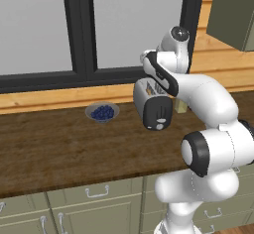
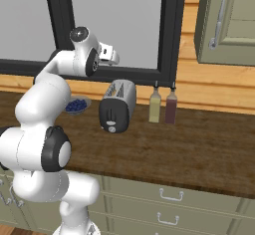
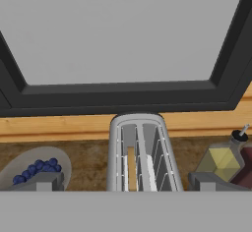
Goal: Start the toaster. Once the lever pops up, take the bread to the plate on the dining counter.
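Note:
The silver-white toaster (image 1: 150,99) (image 2: 121,99) (image 3: 142,152) stands on the wooden worktop under the window, its black end face toward me. The small pale lever (image 1: 159,114) sits on that face above the round white knob (image 1: 159,127). The bread (image 3: 131,169), a tan slice, stands low in the left slot. My gripper (image 2: 112,55) (image 3: 125,184) hangs above the toaster's near end. It is open, with one fingertip (image 3: 44,182) far to either side and nothing between them. The plate and the dining counter are out of view.
A grey bowl of blueberries (image 1: 102,112) (image 2: 77,104) (image 3: 34,169) sits left of the toaster. Two bottles (image 2: 155,105) (image 2: 171,107) stand to its right by the window frame. A wall cabinet (image 2: 226,20) hangs at the upper right. Grey-green drawers (image 2: 169,194) run below the worktop.

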Controlling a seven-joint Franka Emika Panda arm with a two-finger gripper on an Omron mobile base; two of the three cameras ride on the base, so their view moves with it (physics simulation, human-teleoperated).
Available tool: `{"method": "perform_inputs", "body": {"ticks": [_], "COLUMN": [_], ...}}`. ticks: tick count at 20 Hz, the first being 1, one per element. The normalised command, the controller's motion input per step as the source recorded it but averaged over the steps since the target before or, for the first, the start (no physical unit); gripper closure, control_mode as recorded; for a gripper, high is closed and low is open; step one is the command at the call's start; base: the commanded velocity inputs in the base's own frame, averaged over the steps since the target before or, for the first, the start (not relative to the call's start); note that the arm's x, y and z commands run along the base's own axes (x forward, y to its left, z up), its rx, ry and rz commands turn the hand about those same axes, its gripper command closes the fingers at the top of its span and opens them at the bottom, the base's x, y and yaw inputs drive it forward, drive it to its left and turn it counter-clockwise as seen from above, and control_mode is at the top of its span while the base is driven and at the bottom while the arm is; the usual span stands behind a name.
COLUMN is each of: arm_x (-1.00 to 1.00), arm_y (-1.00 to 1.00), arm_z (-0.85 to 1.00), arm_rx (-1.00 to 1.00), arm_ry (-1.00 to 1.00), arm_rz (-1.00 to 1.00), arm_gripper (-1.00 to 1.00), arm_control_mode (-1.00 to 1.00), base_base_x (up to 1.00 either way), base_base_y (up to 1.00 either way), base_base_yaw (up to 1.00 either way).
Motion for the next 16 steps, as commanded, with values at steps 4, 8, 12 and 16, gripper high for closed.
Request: {"method": "perform_inputs", "body": {"ticks": [4, 8, 12, 16], "arm_x": [0.0, 0.0, 0.0, 0.0], "arm_y": [0.0, 0.0, 0.0, 0.0], "arm_z": [0.0, 0.0, 0.0, 0.0], "arm_rx": [0.0, 0.0, 0.0, 0.0], "arm_ry": [0.0, 0.0, 0.0, 0.0], "arm_rz": [0.0, 0.0, 0.0, 0.0], "arm_gripper": [-1.0, -1.0, -1.0, -1.0], "arm_control_mode": [-1.0, -1.0, -1.0, -1.0], "base_base_x": [0.0, 0.0, 0.0, 0.0], "base_base_y": [0.0, 0.0, 0.0, 0.0], "base_base_yaw": [0.0, 0.0, 0.0, 0.0]}}
